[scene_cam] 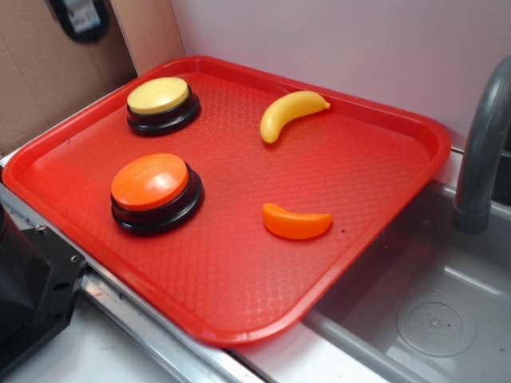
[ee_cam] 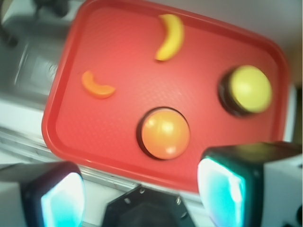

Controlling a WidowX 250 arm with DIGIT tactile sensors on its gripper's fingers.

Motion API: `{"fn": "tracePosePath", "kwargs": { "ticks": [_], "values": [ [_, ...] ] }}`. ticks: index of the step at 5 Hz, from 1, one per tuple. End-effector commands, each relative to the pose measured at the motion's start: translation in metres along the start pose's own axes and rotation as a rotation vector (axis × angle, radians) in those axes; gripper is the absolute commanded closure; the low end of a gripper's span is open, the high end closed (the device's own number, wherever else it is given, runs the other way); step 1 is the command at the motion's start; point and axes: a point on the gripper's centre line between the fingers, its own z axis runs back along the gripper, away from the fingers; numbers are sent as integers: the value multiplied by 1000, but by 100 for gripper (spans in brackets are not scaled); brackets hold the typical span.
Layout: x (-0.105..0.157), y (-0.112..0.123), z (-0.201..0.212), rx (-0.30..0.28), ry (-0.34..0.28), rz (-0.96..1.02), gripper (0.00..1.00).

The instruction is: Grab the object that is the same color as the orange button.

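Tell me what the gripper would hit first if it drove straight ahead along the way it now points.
Probably the orange button: in the wrist view it sits almost centered ahead of the open gripper, nearest on the red tray. The orange crescent lies off to the left. Depth is unclear from this blurred view.

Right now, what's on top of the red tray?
On the red tray: orange button, yellow button, banana, orange crescent. Tray surface beneath the buttons is hidden.

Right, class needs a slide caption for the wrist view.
Open gripper above a red tray holding the orange button, orange crescent, yellow button and banana.
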Motion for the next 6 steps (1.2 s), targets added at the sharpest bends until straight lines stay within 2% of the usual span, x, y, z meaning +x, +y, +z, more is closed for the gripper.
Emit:
{"fn": "tracePosePath", "kwargs": {
  "ticks": [1,2,3,4,5,6],
  "values": [
    [40,-43,-78,25,11,-392,0],
    [67,-47,-100,49,-34,-453,0],
    [77,-43,-127,38,-17,-453,0],
    [76,-37,-150,30,32,-483,0],
    [77,-36,-165,-3,43,-530,0],
    [79,-42,-169,-18,27,-548,0]
  ]
}}
